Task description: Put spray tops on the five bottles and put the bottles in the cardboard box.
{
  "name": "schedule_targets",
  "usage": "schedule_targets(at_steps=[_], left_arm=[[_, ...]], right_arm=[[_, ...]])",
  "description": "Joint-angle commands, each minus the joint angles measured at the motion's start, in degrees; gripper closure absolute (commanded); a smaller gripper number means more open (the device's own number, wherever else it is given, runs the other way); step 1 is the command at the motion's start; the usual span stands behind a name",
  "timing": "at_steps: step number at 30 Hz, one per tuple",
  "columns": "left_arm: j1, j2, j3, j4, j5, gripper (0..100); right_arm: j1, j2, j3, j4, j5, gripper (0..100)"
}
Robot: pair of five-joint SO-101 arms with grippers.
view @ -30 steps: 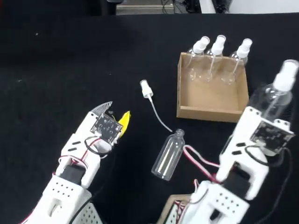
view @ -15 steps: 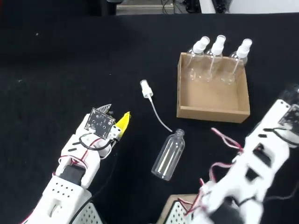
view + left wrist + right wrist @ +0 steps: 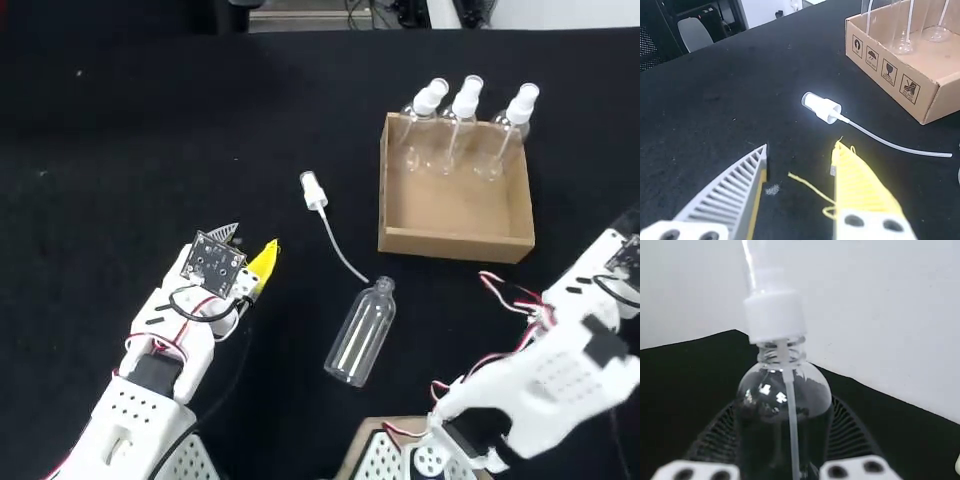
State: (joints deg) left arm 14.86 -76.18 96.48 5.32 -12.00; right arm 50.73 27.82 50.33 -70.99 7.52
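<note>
The left jaws were half open and held nothing. They hung low over the black tabletop [image 3: 120,150]. The loose spray top [image 3: 821,107] lay flat just in front of them, in line with the gap between the two jaws. Its thin tube ran sideways, past the yellow jaw, toward the neck of the bare bottle [image 3: 362,332]. That bottle lay on its side, farther off on the yellow jaw's side.

The left arm [image 3: 170,330] was the nearer one to the spray top, so I think it should pick it up.

The right jaws were closed around a capped bottle [image 3: 782,405], off beside the cardboard box [image 3: 455,243]. Three bottles [image 3: 466,98] stood inside the box.
</note>
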Motion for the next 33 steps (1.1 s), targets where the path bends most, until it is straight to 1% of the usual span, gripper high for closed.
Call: schedule_targets(at_steps=[1,6,11,12,17,24,26,30,33], left_arm=[[0.3,-0.6,1.4,0.2,0.1,79],[0.3,-0.6,1.4,-0.1,0.1,79],[0.3,-0.6,1.4,-0.1,0.0,79],[0.3,-0.6,1.4,-0.2,0.0,79],[0.3,-0.6,1.4,-0.1,0.0,79],[0.3,-0.6,1.4,0.0,0.0,79],[0.3,-0.6,1.4,0.0,0.0,79],[0.3,-0.6,1.4,0.0,-0.1,79],[0.3,-0.6,1.4,0.0,-0.1,79]], right_arm=[[1.2,5.4,-6.3,-5.8,-0.1,98.7],[1.2,10.6,-7.3,-10.5,0.0,98.6],[1.2,13.1,-7.3,-11.3,0.0,98.4],[1.2,13.2,-7.3,-11.3,0.0,97.3],[1.1,13.0,-5.5,-11.3,0.0,85.1],[0.7,10.5,-2.4,-11.3,0.4,82.9],[0.6,9.2,-1.1,-11.3,0.4,79.7],[0.5,6.2,1.7,-11.3,0.1,68.5],[0.5,3.8,3.6,-11.3,0.1,69.9]])
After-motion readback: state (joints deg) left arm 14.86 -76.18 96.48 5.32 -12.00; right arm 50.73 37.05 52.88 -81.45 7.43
